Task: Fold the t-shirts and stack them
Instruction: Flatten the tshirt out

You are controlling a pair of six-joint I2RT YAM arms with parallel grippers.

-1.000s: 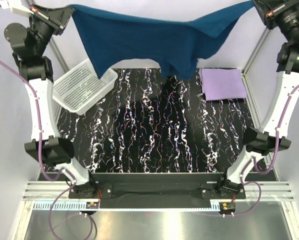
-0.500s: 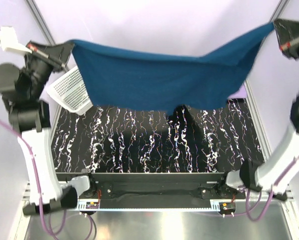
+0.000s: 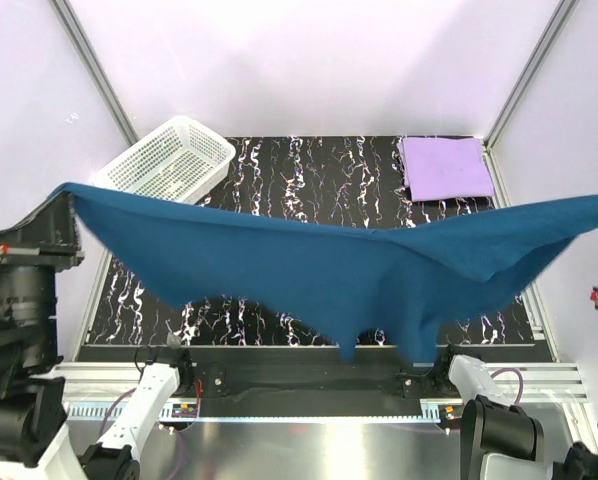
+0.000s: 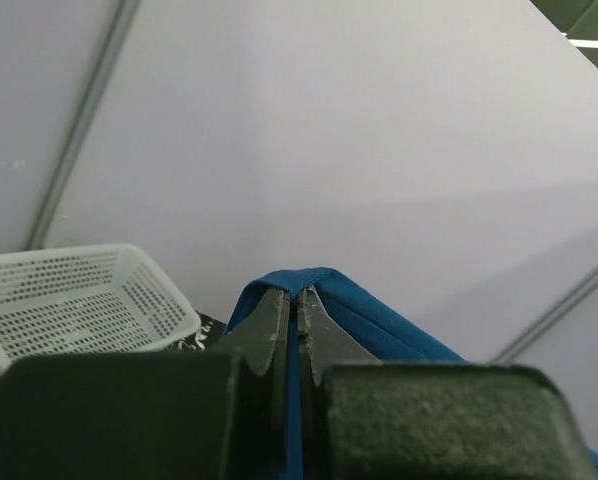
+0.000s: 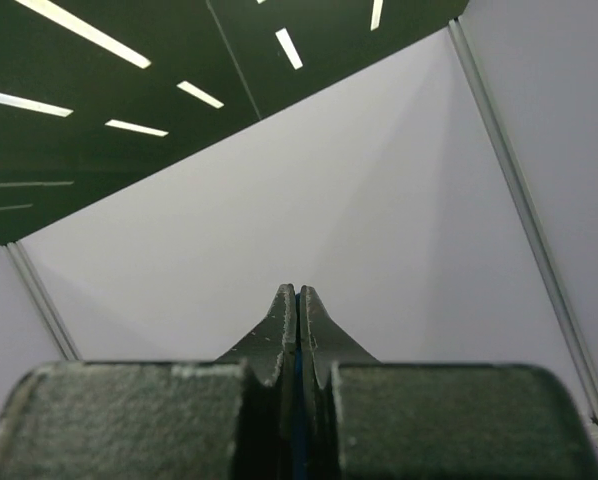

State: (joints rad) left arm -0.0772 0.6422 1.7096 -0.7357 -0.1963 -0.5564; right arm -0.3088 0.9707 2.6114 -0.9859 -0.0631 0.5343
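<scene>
The dark teal-blue t-shirt [image 3: 339, 270] hangs spread in the air over the near half of the table, sagging in the middle. My left gripper [image 3: 67, 193] is shut on its left corner; in the left wrist view the teal cloth [image 4: 324, 300] wraps over the closed left gripper [image 4: 297, 296]. The shirt's right corner runs off the right edge of the top view. My right gripper [image 5: 297, 293] is shut with a thin sliver of teal cloth between its jaws. The pale lavender t-shirt [image 3: 445, 167] lies folded flat at the back right of the table.
A white perforated basket [image 3: 165, 160] sits tilted at the back left, also seen as the basket [image 4: 74, 300] in the left wrist view. The black marbled table top [image 3: 309, 180] shows behind the shirt. Frame posts stand at both back corners.
Both arms have carried the stretched teal shirt from the back of the table toward the near edge. The basket and the lavender shirt are now uncovered behind it.
</scene>
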